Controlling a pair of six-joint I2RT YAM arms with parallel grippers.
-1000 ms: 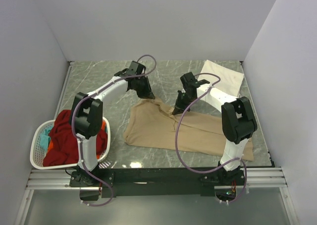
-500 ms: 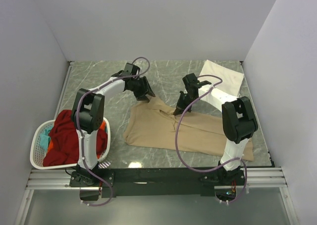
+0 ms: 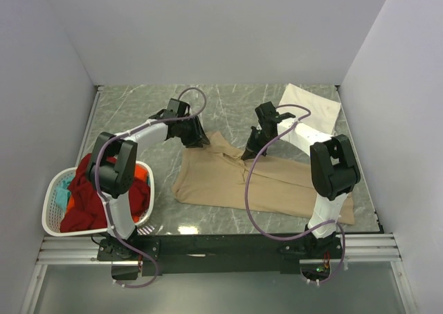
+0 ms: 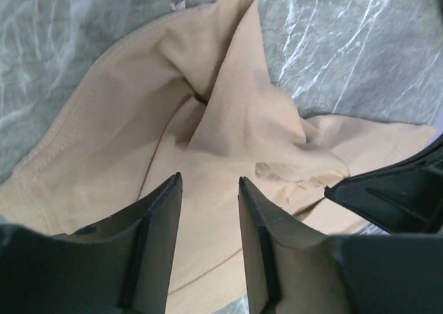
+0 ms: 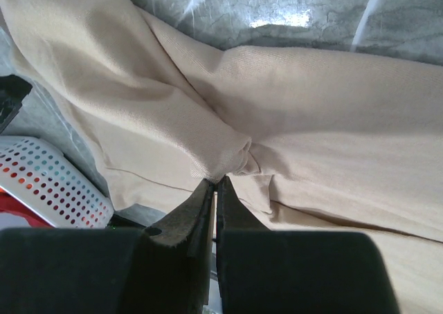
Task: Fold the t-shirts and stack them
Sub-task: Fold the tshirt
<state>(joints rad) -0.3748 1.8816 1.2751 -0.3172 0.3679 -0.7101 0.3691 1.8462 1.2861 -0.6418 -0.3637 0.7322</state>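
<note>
Basket (image 3: 48, 214) left of spread shirt (image 3: 221, 179); folded shirt (image 3: 311, 106) behind-right.

Tan t-shirt (image 3: 221, 179), grey-marbled table (image 3: 131, 113)

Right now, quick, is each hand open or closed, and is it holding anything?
Left hand: open, gripping nothing, just above the tan t-shirt.
Right hand: closed, pinching a fold of the tan t-shirt.

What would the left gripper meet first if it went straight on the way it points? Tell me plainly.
The tan t-shirt. The open left gripper points straight at its rumpled cloth, with nothing in between. How near it is, the view does not show.
</note>
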